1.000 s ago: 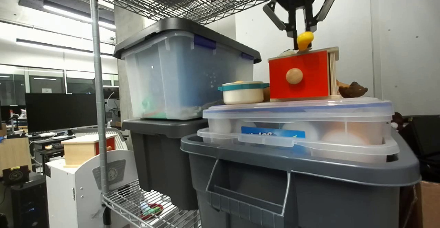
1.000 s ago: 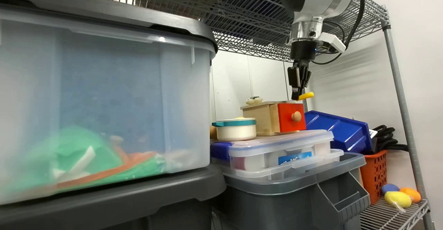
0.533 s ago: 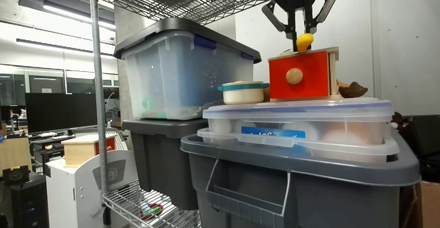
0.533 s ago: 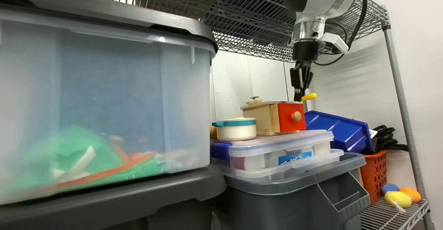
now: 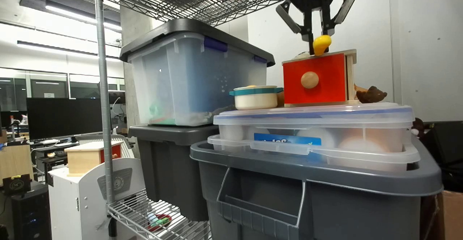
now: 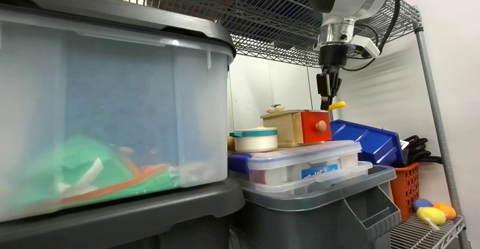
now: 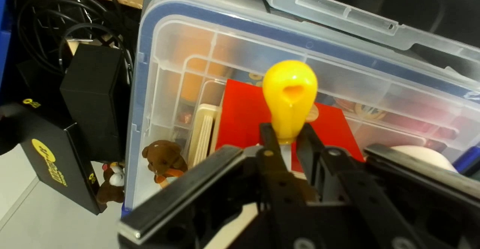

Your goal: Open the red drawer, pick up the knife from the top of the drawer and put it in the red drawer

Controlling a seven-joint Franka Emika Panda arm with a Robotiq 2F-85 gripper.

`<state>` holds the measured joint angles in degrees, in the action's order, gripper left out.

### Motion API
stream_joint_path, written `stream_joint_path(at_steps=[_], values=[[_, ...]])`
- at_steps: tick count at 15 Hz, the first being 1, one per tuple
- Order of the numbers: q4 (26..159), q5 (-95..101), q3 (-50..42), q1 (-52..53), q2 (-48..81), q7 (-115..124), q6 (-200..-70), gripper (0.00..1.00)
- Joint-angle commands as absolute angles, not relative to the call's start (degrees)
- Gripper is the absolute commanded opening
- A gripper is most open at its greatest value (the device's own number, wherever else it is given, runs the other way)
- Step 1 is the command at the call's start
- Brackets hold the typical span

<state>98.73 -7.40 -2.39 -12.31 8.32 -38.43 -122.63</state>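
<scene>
The red drawer (image 5: 325,81) is a small wooden box with a round knob, standing on a clear lidded tub; it appears in both exterior views. Its red front (image 6: 311,127) sits near the box body, and I cannot tell whether it is slightly out. My gripper (image 5: 319,52) hangs just above the box's top front edge, shut on the knife (image 5: 322,44). The knife's yellow rounded end (image 7: 289,84) sticks out past the fingertips in the wrist view, over the red face. Between the fingers (image 7: 267,136) a pale strip shows below the yellow; whether it belongs to the knife is unclear.
A cream pot with a teal rim (image 5: 255,99) stands beside the box. On the box top lies a small whitish toy (image 6: 275,108). A brown toy (image 7: 165,157) is at the box's side. A wire shelf (image 6: 262,27) is overhead; a tall clear tub (image 5: 202,77) stands nearby.
In an exterior view the gripper and knife have barely moved. The knife stays gripped. The box and its front have not moved.
</scene>
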Motion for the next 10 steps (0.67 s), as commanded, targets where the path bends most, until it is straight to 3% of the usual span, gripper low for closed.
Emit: stream_joint_path(at_steps=[1,10], values=[[101.3,-8.8,-3.2,-11.7,6.2,-40.6,-122.0,0.05],[104.5,-8.8,-3.8,-11.5,4.1,-41.2,-122.1,0.05]])
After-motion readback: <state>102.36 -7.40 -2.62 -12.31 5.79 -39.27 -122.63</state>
